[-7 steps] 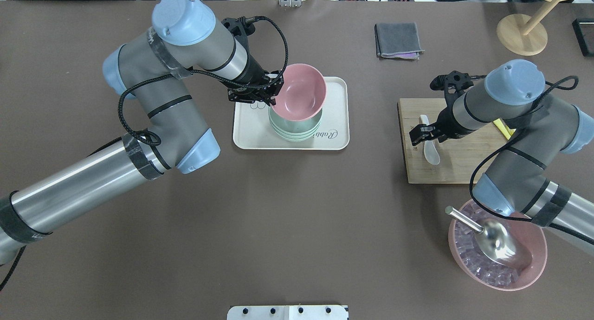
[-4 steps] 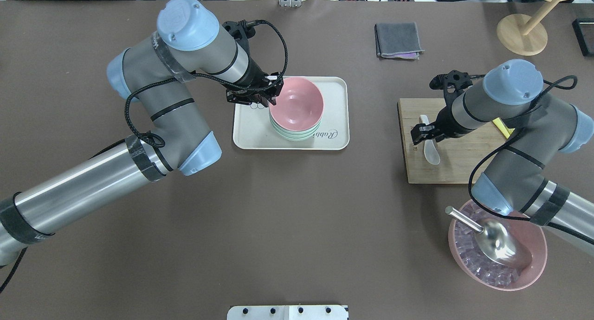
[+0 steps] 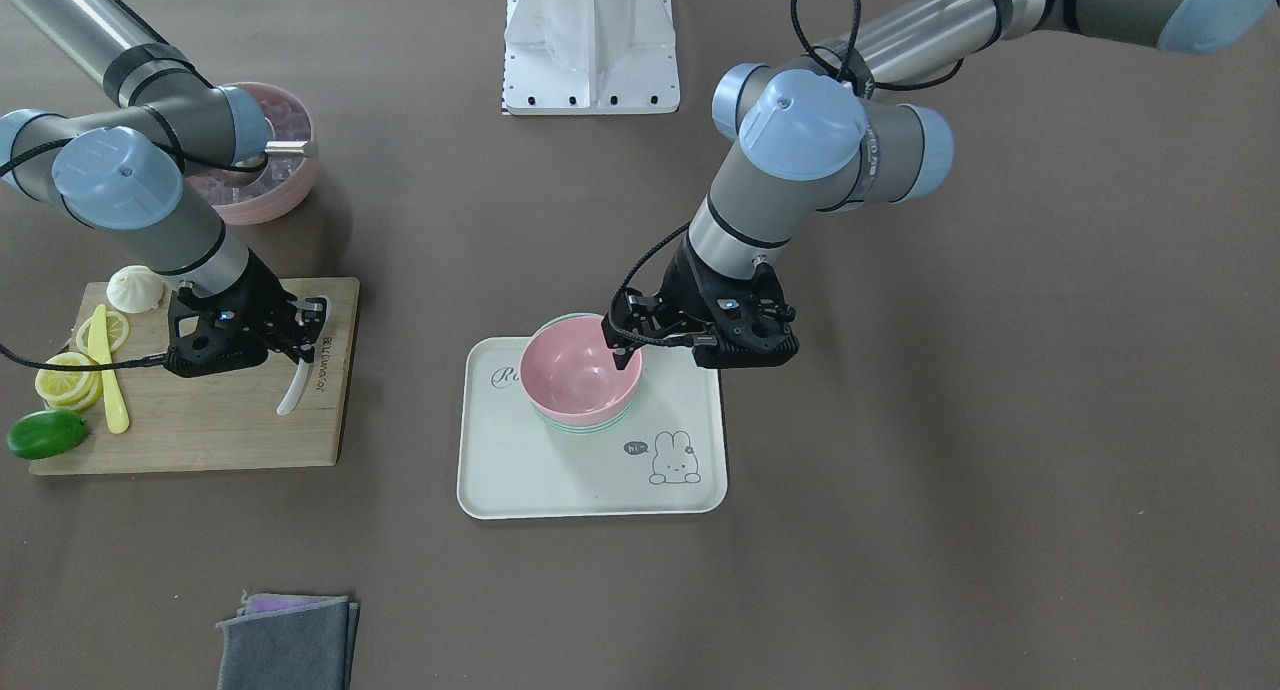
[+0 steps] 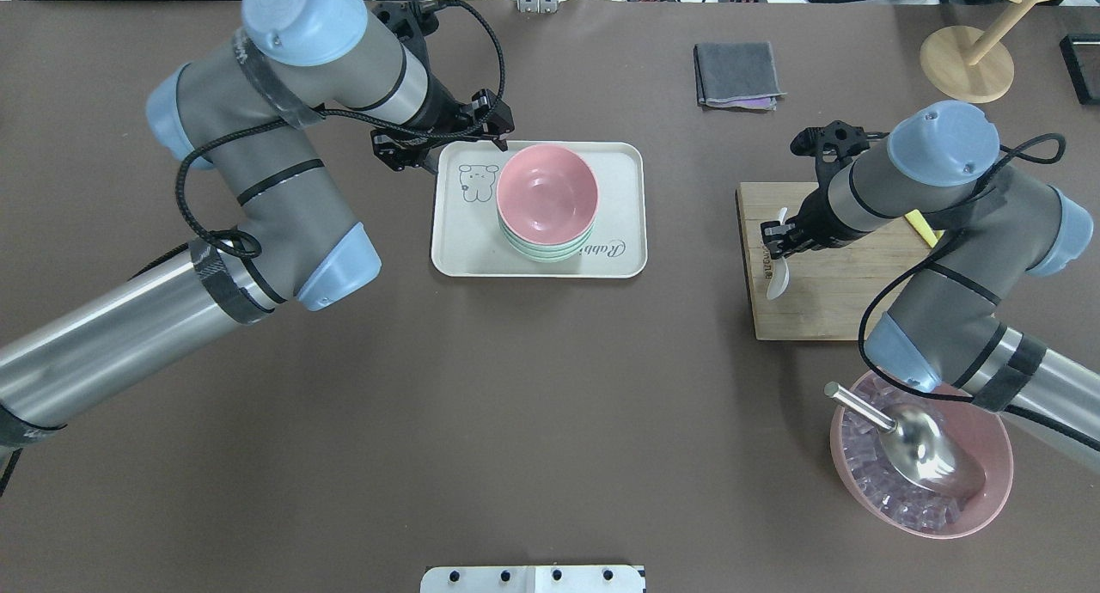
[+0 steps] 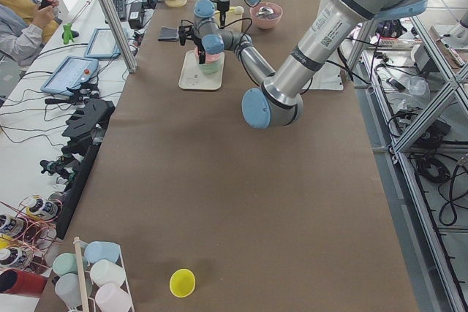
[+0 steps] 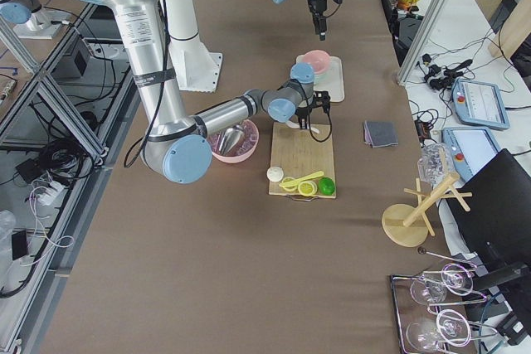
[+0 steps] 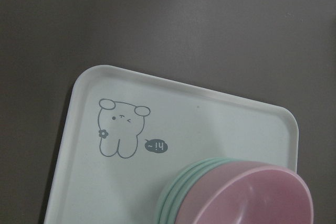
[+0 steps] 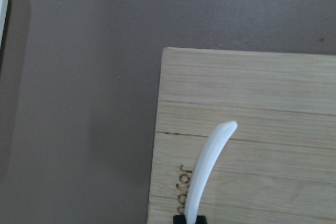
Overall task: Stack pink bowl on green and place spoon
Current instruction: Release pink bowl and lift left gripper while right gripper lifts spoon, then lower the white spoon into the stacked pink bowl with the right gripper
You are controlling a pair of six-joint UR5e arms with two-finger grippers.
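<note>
Pink bowl [image 4: 546, 189] nested on the green bowls [image 4: 543, 251]; spoon [image 4: 776, 279] held in the right hand [image 4: 776, 236].
From the overhead view, the stack sits upper centre on the cream tray [image 4: 619, 159]. The left hand [image 4: 496, 137] hovers just beside the tray's upper left corner, apart from the bowls, holding nothing and, as far as I can make out, open. At the right, the right hand is clamped on the white spoon's handle over the left edge of the wooden board [image 4: 825, 309] on the brown surface [image 4: 550, 404].

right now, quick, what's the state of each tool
Left tool: open, holding nothing.
Right tool: closed on the white spoon.
</note>
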